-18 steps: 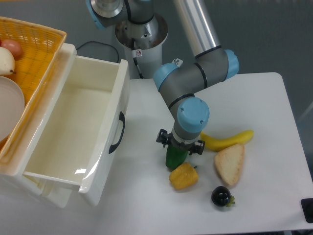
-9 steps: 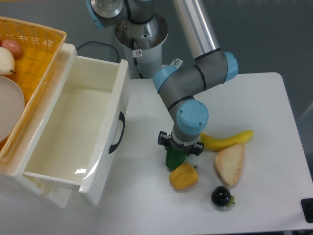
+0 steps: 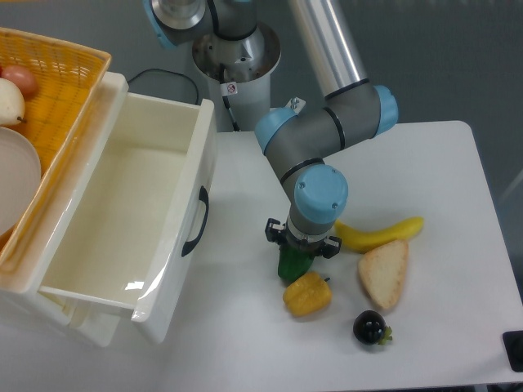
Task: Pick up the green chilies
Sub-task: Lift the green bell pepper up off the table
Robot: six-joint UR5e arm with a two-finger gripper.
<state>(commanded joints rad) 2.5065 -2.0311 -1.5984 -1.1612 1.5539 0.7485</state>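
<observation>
Jaws are hiding beneath the wrist housing of the gripper (image 3: 299,255), so whether they are spread or pinching is not something the fixed camera is showing. Only the one view is available. Black finger mounts are sticking out on either side of the wrist, and directly under them the green chilies (image 3: 293,265) are peeking out as a glossy dark-green block, its top covered by the gripper.

Taking the green chilies as the landmark: the yellow pepper (image 3: 307,295) is sitting just in front of them and touching or nearly touching. A banana (image 3: 377,233) is lying to their right, curving away toward the table's (image 3: 433,171) far side. A slice of bread (image 3: 384,273) is lying right of them, just below the banana. A small dark fruit (image 3: 370,327) with a green stem is resting further to the front right, near the bread's lower tip. Well to their left, a white drawer (image 3: 131,220) is standing open, its black handle (image 3: 196,222) facing them. Beyond the drawer, a yellow basket (image 3: 57,90) is holding pale rounded items.
</observation>
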